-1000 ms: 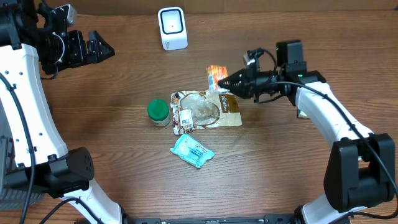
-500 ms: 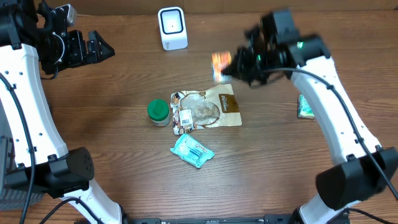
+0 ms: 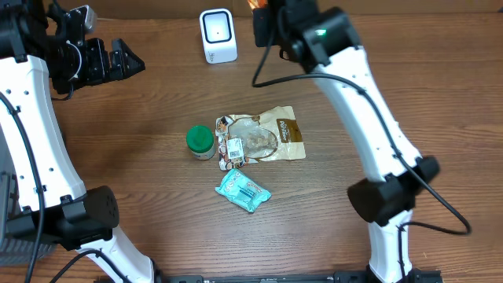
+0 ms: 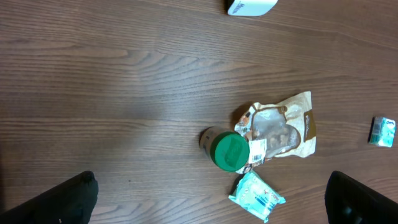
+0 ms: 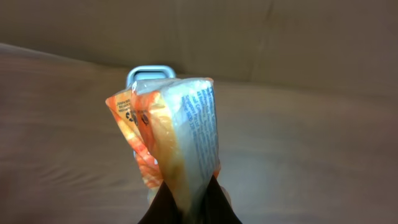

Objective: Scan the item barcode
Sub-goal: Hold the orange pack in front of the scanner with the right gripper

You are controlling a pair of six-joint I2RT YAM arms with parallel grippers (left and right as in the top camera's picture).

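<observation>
Right tool (image 5: 189,208): fingers together, clamped on the lower seam of the orange packet (image 5: 174,130).
Risk: the pinch is thin and on one edge, so the packet may swivel or sag and turn its printed face away from the scanner (image 5: 150,73).
Packet: stands up from the tool's tips, with the scanner just beyond it.
Left tool (image 3: 132,63): fingers apart, empty, well off to the side.

Glossy orange-white packet (image 5: 177,134) pinched at one end, lifted near white scanner (image 3: 218,35).

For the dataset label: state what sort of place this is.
Likely a mock checkout bench in a lab: a white boxy barcode scanner on a brown wood-grain table, with a green-lidded jar and teal plastic packet.
</observation>
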